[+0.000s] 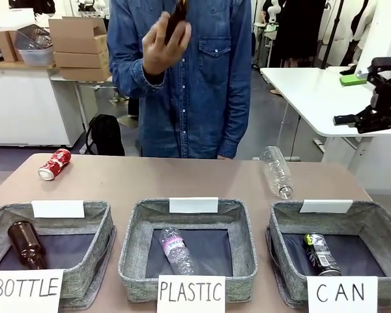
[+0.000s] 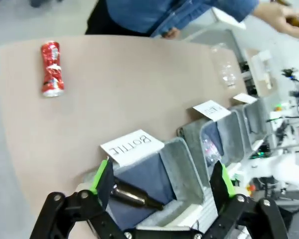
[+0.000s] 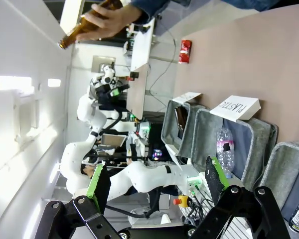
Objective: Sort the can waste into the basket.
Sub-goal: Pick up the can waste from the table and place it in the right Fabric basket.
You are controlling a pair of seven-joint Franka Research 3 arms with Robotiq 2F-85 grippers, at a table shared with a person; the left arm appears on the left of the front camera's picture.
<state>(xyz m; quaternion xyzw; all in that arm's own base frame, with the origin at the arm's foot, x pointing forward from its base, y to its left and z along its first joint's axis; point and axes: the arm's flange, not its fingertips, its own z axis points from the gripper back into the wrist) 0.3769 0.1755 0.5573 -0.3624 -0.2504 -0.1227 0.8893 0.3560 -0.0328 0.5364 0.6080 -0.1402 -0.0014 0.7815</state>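
A red can [image 1: 55,163] lies on its side at the table's far left; it shows too as the red can [image 2: 52,68] and the red can [image 3: 185,51]. A black can [image 1: 322,254] with green-yellow print lies in the grey basket [image 1: 378,225] signed "CAN" at the front right. My left gripper [image 2: 162,179] hangs open and empty above the "BOTTLE" basket [image 2: 182,159], far from the red can. High off the table's right side, my right gripper [image 1: 347,99] points left, open and empty, as the right gripper [image 3: 156,183] confirms.
A person stands at the far side with a brown bottle [image 1: 176,19] raised in one hand. A clear plastic bottle [image 1: 277,171] lies on the table behind the CAN basket. The "PLASTIC" basket [image 1: 133,251] holds a clear bottle; a brown bottle [image 1: 26,244] lies in the BOTTLE basket.
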